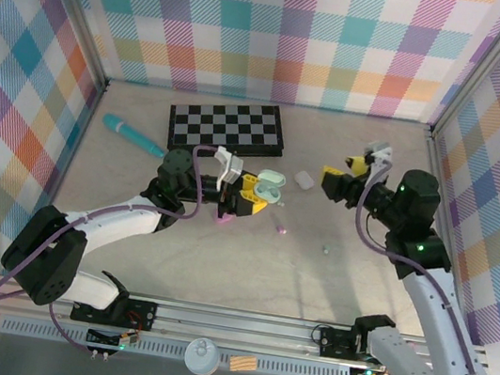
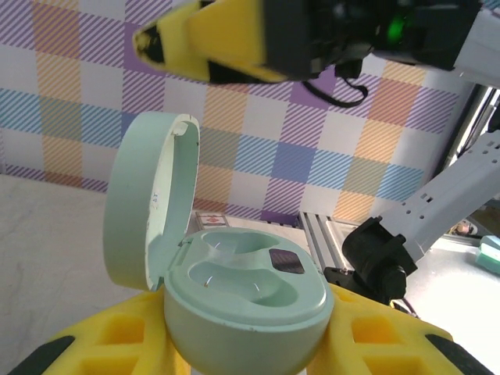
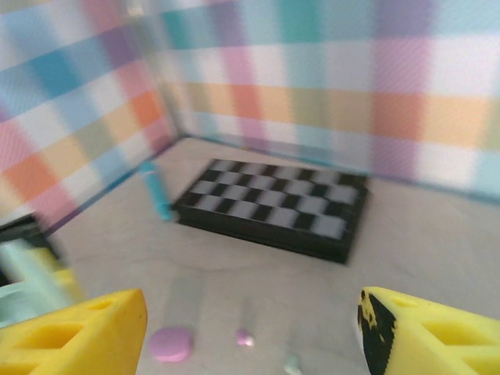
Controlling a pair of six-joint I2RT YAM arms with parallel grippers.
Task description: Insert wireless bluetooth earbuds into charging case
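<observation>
The left gripper (image 2: 246,348) is clamped on the green case (image 2: 242,289), its yellow fingers (image 2: 117,332) pressing the base from either side. The case is held upright with the lid swung open and standing to one side, and its two wells face up. The right gripper (image 3: 254,316) hangs just beside it with jaws spread wide and nothing between them. On the table (image 1: 172,261) in front of the left gripper (image 1: 253,199) lies a pink bud (image 1: 281,230), with a green bud (image 1: 324,249) a little further right; both are off the green case (image 1: 269,187). A pink case (image 1: 223,220) sits under the left wrist, and a clear case (image 1: 304,179) lies between the two grippers. Farther back are a checkerboard (image 1: 226,127) and a pen (image 1: 133,135).
</observation>
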